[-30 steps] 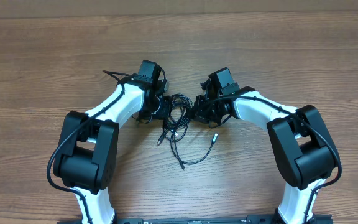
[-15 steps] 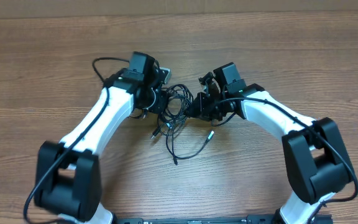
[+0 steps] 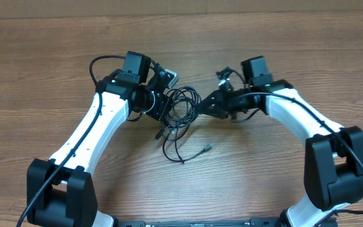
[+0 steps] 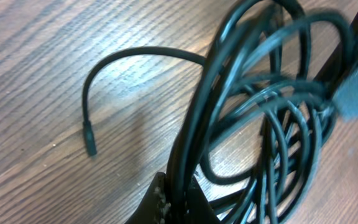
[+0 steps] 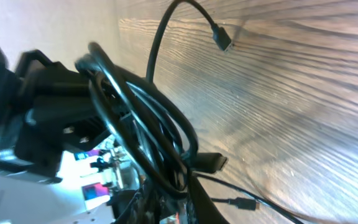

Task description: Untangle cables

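Two arms meet over the middle of the desk. At left, the left fingers are closed tight on the cables, a bunch of thin black loops between both arms. Their loose ends trail on the wood toward the front edge. At right, the right fingers pinch the other side of the bunch, almost fully closed.

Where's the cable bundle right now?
Overhead view, centre: the cables are bunched between the left gripper and right gripper, loose plug ends trailing toward the bottom of the frame.
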